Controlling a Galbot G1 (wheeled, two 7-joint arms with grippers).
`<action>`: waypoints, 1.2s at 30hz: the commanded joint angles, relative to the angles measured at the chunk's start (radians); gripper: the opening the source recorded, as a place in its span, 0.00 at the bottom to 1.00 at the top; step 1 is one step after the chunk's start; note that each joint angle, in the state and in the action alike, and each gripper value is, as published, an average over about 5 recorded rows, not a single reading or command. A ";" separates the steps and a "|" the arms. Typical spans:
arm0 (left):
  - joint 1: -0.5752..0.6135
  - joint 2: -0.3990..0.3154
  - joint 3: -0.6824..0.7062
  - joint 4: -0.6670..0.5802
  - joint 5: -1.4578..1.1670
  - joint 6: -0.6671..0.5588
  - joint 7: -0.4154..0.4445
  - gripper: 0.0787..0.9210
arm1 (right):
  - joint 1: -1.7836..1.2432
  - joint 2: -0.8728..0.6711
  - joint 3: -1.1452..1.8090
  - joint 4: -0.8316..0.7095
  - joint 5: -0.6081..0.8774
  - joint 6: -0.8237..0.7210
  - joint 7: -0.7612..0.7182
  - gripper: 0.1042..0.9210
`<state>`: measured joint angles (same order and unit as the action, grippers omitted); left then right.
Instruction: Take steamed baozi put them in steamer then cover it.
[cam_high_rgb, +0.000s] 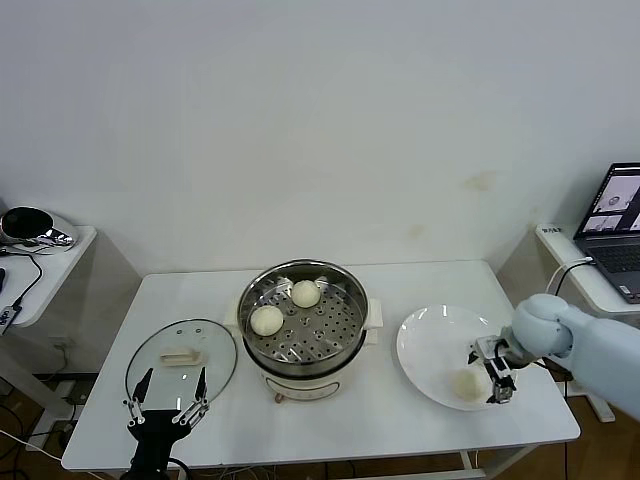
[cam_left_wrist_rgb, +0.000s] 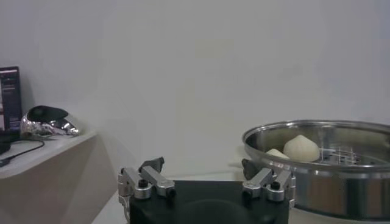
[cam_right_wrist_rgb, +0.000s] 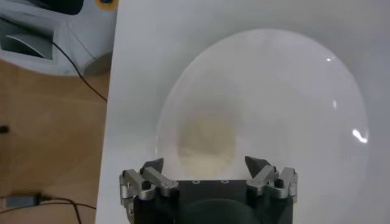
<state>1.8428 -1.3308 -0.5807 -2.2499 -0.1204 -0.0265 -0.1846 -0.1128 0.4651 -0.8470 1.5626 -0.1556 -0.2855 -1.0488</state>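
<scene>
The right gripper (cam_high_rgb: 497, 381) hangs spread over a cream-white dough bun (cam_high_rgb: 466, 384) on the flat white plate (cam_high_rgb: 430, 340), while the left gripper (cam_high_rgb: 167, 404) waits, spread, beside the glass lid (cam_high_rgb: 181, 358).

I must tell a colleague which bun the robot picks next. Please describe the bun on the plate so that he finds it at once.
Start at the white table and find the steel steamer in its middle. To the robot's right of it lies a flat white plate, and the bun sits near its front edge, beside the open right gripper. It is the only bun outside the steamer; the two other buns lie on the perforated tray.
</scene>
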 joint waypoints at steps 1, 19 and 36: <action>-0.001 0.000 0.000 0.002 0.000 -0.001 0.000 0.88 | -0.088 0.023 0.063 -0.024 -0.024 -0.025 0.021 0.86; -0.004 -0.001 0.004 0.000 -0.001 -0.005 -0.002 0.88 | 0.133 0.003 0.022 -0.008 0.060 -0.030 -0.025 0.48; -0.005 0.011 0.004 -0.011 -0.005 -0.006 -0.002 0.88 | 0.779 0.256 -0.231 0.007 0.369 0.048 -0.060 0.49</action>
<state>1.8379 -1.3198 -0.5768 -2.2605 -0.1249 -0.0332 -0.1865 0.3361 0.5613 -0.9423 1.5620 0.0512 -0.2883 -1.1022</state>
